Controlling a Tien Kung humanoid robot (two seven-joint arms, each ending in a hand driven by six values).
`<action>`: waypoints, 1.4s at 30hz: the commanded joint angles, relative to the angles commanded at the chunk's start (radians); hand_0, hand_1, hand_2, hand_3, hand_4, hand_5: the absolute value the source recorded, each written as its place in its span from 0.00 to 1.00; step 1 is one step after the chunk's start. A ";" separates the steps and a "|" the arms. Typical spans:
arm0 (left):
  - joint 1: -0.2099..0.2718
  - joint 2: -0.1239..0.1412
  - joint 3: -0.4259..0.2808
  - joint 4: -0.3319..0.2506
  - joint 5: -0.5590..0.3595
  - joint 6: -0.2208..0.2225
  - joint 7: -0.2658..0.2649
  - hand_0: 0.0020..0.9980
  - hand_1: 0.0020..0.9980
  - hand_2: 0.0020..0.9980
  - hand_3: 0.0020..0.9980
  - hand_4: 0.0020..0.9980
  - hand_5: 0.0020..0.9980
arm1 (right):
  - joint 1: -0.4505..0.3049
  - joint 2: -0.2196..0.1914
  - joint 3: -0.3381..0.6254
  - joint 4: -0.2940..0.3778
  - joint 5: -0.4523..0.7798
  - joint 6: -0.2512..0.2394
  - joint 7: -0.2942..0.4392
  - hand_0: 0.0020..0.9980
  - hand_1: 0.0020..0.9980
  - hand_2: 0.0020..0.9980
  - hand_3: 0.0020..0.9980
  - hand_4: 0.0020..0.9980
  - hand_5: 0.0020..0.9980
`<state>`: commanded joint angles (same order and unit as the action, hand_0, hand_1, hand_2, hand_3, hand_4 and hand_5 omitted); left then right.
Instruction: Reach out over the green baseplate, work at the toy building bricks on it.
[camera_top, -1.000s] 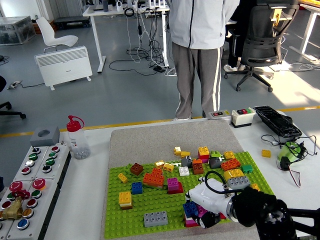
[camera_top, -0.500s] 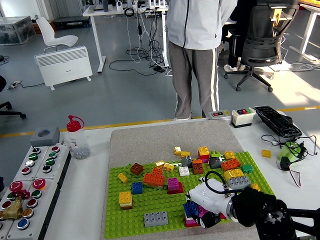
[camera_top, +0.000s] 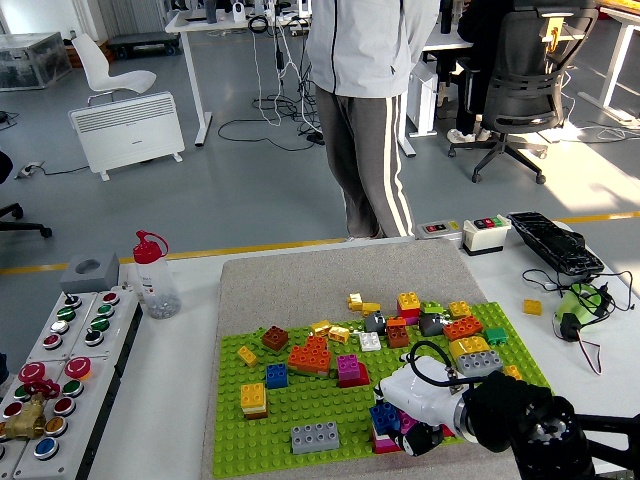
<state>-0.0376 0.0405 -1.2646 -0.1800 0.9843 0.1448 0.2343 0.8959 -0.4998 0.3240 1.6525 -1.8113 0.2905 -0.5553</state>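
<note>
Right hand (camera_top: 412, 405), reaching in low over the green baseplate (camera_top: 300, 405) on the counter, curled its fingers around a blue-and-magenta brick stack (camera_top: 383, 425) near the front edge, apparently to work it loose.

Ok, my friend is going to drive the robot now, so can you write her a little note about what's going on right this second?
Right hand: low over the near right part of the green baseplate, fingers curled on a blue brick with pink pieces beneath it.
Left hand: out of view.
Bricks: most lie scattered across the plate's far half; a grey brick and a yellow-and-orange stack sit nearer. One yellow brick lies off the plate to the right.
Person: standing beyond the table, not touching anything.
Done: the blue brick is gripped.
Left: whatever comes after the grip.
</note>
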 joint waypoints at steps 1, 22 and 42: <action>0.000 0.000 0.000 0.000 0.000 0.000 0.000 0.72 0.76 0.77 0.67 0.47 1.00 | 0.000 0.000 0.000 0.001 0.000 0.002 -0.001 1.00 0.80 0.68 0.69 0.59 0.23; 0.000 0.000 0.003 0.000 -0.005 0.001 -0.002 0.73 0.76 0.77 0.67 0.47 1.00 | 0.003 0.002 0.012 0.013 0.007 0.017 -0.015 1.00 0.81 0.75 0.74 0.65 0.28; 0.005 -0.001 -0.003 0.000 0.005 0.002 -0.002 0.73 0.76 0.77 0.67 0.47 1.00 | -0.009 0.000 0.038 0.034 -0.002 0.019 -0.019 1.00 0.83 0.84 0.79 0.69 0.31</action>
<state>-0.0326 0.0392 -1.2681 -0.1800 0.9892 0.1472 0.2328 0.8872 -0.4998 0.3618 1.6862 -1.8133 0.3091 -0.5747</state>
